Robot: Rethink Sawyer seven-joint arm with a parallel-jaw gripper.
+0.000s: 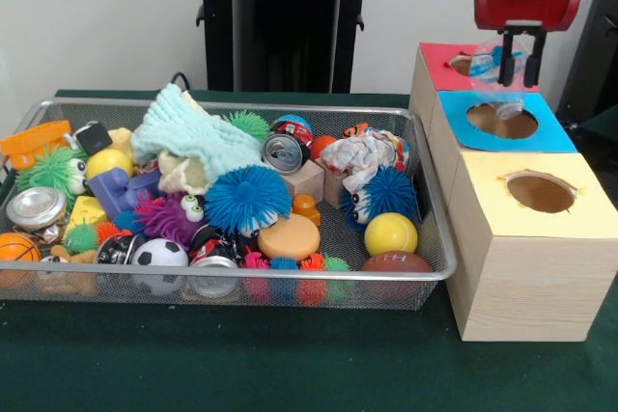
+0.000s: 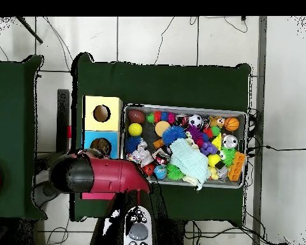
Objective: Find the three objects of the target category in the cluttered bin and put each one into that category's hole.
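The cluttered bin (image 1: 58,103) is a wide silver wire mesh tray, full of toys, on the green table; it also shows in the overhead view (image 2: 247,148). Right of it in the front view stand three wooden boxes with holes: red top (image 1: 436,67), blue top (image 1: 550,134), yellow top (image 1: 584,202). My gripper (image 1: 519,72) hangs over the back of the blue box's hole (image 1: 502,121). It is shut on a piece of clear crumpled plastic (image 1: 512,89) that hangs just above the hole. In the overhead view the red arm (image 2: 108,175) hides the gripper.
The bin holds a pale green cloth (image 1: 193,137), a blue spiky ball (image 1: 247,200), a drink can (image 1: 286,152), crumpled paper (image 1: 362,156), a yellow ball (image 1: 390,233), a small football (image 1: 397,263), a soccer ball (image 1: 159,254) and wooden blocks (image 1: 307,180). The robot's pedestal (image 1: 280,21) stands behind.
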